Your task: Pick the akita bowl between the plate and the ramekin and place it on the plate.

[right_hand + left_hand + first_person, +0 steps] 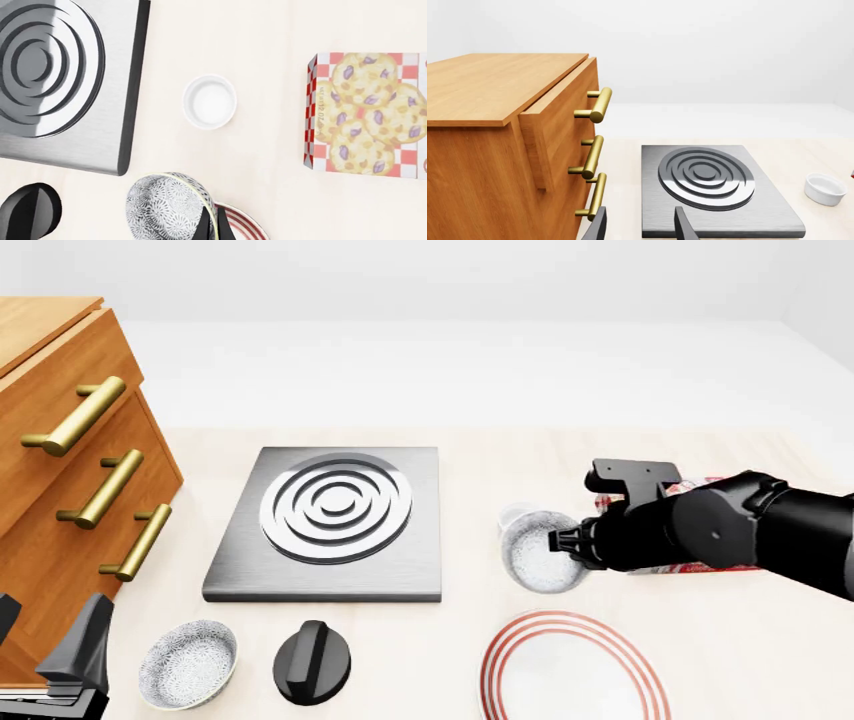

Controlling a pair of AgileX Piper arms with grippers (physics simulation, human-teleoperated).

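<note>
The akita bowl [538, 552], speckled white and grey, hangs tilted above the table just beyond the plate [574, 672], which is white with red rings. My right gripper [577, 543] is shut on the bowl's rim. In the right wrist view the fingers [211, 226] pinch the rim of the akita bowl [165, 207], and the plate's edge [245, 227] shows beside it. The small white ramekin [209, 101] stands on the table beyond the bowl, and also shows in the left wrist view [825, 188]. My left gripper [640, 227] is open and empty at the near left [51, 638].
A steel stove plate [334, 520] with a ringed burner lies in the middle. A second speckled bowl [187, 665] and a black knob [311, 660] sit at the near left. A wooden drawer cabinet [67, 490] stands at the left. A red-checked cookie box [373, 112] lies at the right.
</note>
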